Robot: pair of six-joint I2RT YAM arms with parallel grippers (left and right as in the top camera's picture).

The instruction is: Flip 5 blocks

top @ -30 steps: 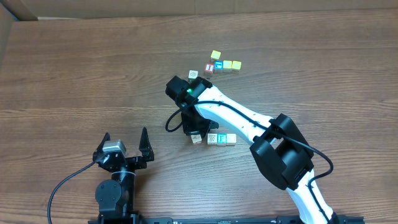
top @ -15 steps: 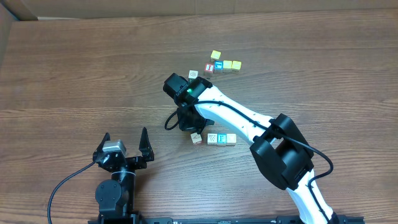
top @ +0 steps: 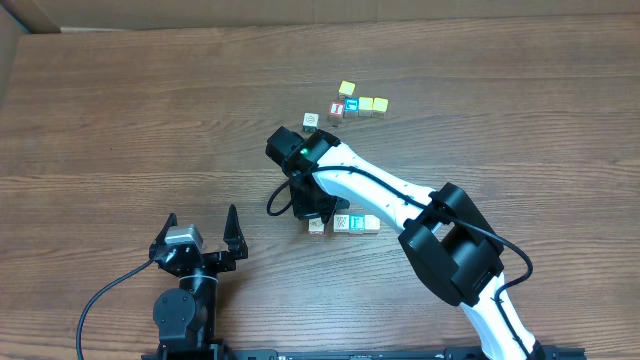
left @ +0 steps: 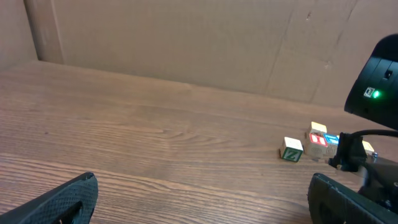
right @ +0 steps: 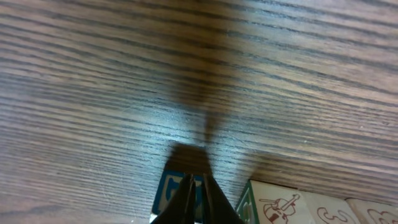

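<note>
Near the table's middle lies a row of blocks: a blue-bordered block (right: 176,194) at the left end, a green-bordered one with a violin drawing (right: 278,206) beside it, and paler ones (top: 364,223) further right. My right gripper (right: 198,182) is shut, its tips resting over the blue-bordered block's top face, nothing between the fingers. From overhead the right gripper (top: 316,213) partly covers that block (top: 316,227). A second cluster of blocks (top: 358,105) lies farther back. My left gripper (left: 202,205) hangs open and empty at the near edge.
A lone pale block (top: 312,119) sits left of the far cluster, and a yellow one (top: 347,88) lies behind it. In the left wrist view the green-lettered block (left: 291,149) shows ahead, with the right arm (left: 379,93) at the right edge. A cardboard wall (left: 186,43) backs the table.
The right gripper drew back up and to the left, uncovering the row's left block, then came back down over it. The left arm has not moved.
</note>
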